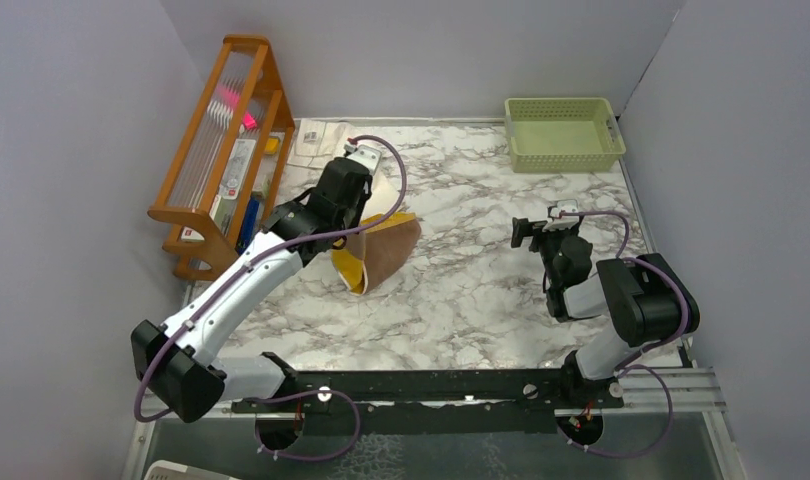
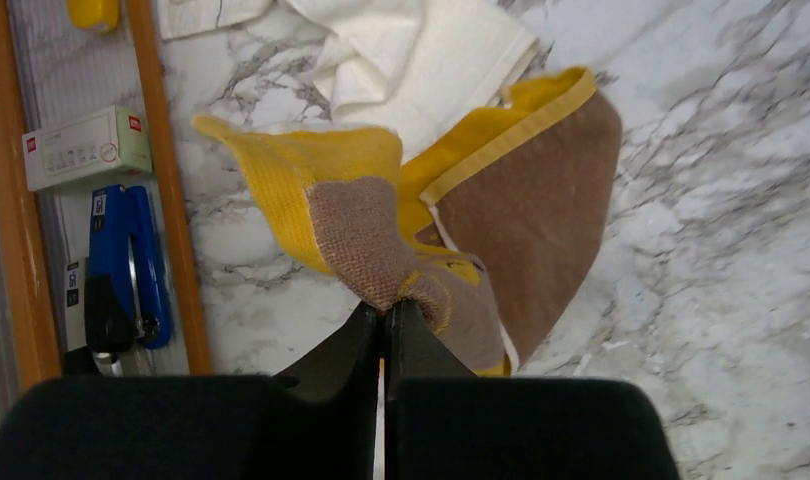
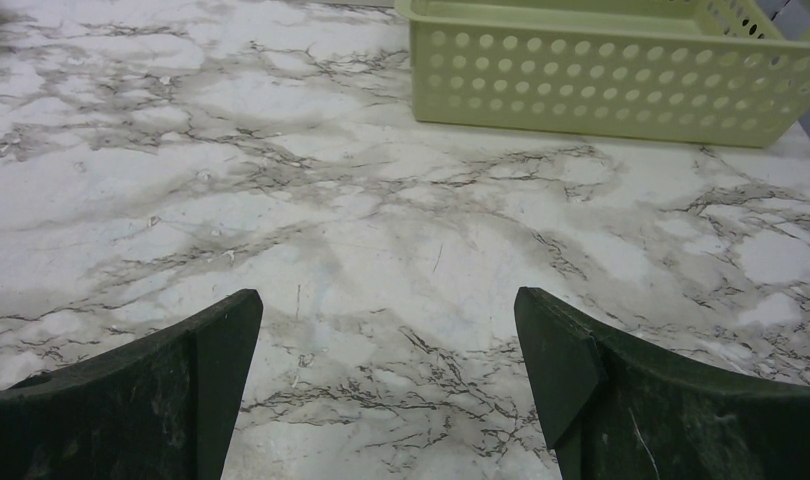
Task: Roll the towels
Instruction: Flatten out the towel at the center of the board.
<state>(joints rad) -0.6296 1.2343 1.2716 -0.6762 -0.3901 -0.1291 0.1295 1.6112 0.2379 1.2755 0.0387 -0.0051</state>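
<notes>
Towels: the brown towel point(image 2: 541, 210) is pinched in the left gripper point(image 2: 384, 310). The cream towel point(image 2: 421, 50) lies crumpled on the marble table point(image 3: 281, 150) just past it, further ahead of that gripper.
Left gripper: fingers pressed together on a bunched bit of the brown one, with the mustard-yellow reverse flaring out on both sides of the pinch.
Right gripper point(image 3: 388, 300): jaws spread wide, nothing between them, just hanging over the marble.
Edges: a yellow edging band runs along the brown towel's far edge, and that corner sits right up against the cream one's hem.
Room to move: a wide stretch of marble lies between the two grippers. On the left gripper's left side it's tight, because the wooden rack point(image 1: 226, 150) is close by.
Writing: the white box point(image 2: 81, 148) in the rack has red marks and small print, too tiny to read. The patch on the cream towel is unreadable too.
Containers: the rack also holds a blue stapler-looking thing point(image 2: 126, 270), something yellow point(image 2: 93, 12) and something pink point(image 1: 231, 100). The green basket point(image 3: 601, 85) sits ahead and slightly right of the right gripper, well apart from both towels.
</notes>
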